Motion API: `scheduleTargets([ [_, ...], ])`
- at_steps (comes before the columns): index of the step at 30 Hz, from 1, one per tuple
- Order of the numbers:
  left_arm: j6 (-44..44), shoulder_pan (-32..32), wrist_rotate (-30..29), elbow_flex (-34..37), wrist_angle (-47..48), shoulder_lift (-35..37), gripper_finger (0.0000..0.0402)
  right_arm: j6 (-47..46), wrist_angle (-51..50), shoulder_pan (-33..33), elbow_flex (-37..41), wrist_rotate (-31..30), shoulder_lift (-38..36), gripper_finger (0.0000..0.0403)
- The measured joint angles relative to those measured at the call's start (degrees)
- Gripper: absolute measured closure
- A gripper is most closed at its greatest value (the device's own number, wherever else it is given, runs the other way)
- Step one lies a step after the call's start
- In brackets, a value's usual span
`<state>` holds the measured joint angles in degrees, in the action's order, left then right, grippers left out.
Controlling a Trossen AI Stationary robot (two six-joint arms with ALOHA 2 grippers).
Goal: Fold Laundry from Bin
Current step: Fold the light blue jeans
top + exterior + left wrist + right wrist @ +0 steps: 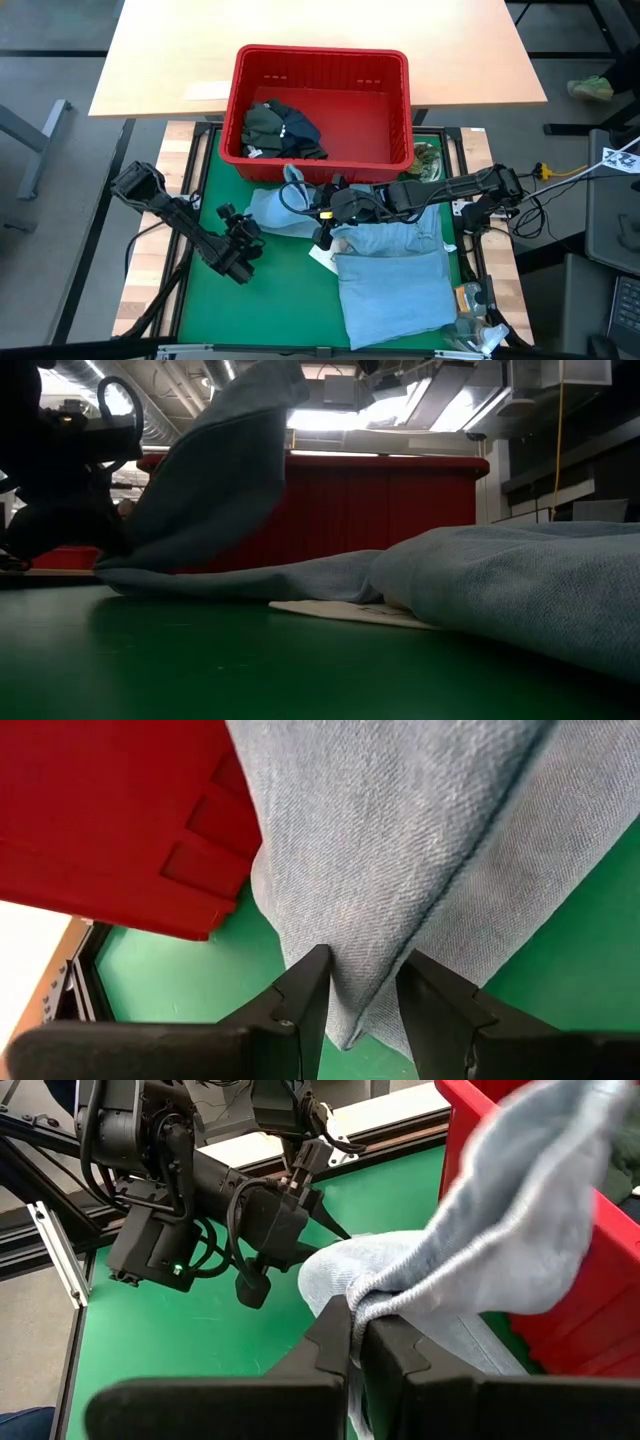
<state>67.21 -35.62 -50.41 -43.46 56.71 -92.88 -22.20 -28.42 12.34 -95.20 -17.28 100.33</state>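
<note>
1. The shirt (395, 280), light blue, is lying on the green mat (260, 310) in front of the bin (322, 105), most of it spread flat toward the right, one end lifted at the mat's middle.
2. The left gripper (362, 982) is sitting at the mat's left-centre, its fingers part-way apart around a fold of the shirt's left edge.
3. A white tag (322, 257) is showing at the shirt's near-left edge, lying on the mat.
4. The bin, red, is standing at the mat's far edge, holding dark garments (280, 130) in its left half.
5. The right gripper (356, 1342) is reaching in from the right to the mat's middle, its fingers pinched together on a bunch of the shirt, holding it up just beside the bin's front wall.
</note>
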Motion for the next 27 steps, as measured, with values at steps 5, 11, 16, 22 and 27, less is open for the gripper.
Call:
scheduleTargets([
  [5,2.3,0.3,1.0,0.0,0.0,0.0,0.029,0.0,0.0,0.0,0.0,0.0,0.0,0.0391],
  [11,4.2,2.6,3.8,0.0,0.1,0.0,0.0301,0.0,0.0,0.0,0.0,0.0,0.0,0.0391],
  [16,4.8,3.7,6.0,-0.1,1.7,0.0,0.0378,0.0,-0.2,0.0,0.0,0.0,0.0,0.0391],
  [22,11.9,3.7,13.2,-4.3,15.7,0.0,0.0396,1.9,-0.7,-0.5,0.0,0.0,0.0,0.0391],
  [27,13.7,3.7,23.9,-9.9,25.9,0.0,0.0398,6.2,-0.6,-2.4,0.0,-0.2,0.1,0.0391],
])
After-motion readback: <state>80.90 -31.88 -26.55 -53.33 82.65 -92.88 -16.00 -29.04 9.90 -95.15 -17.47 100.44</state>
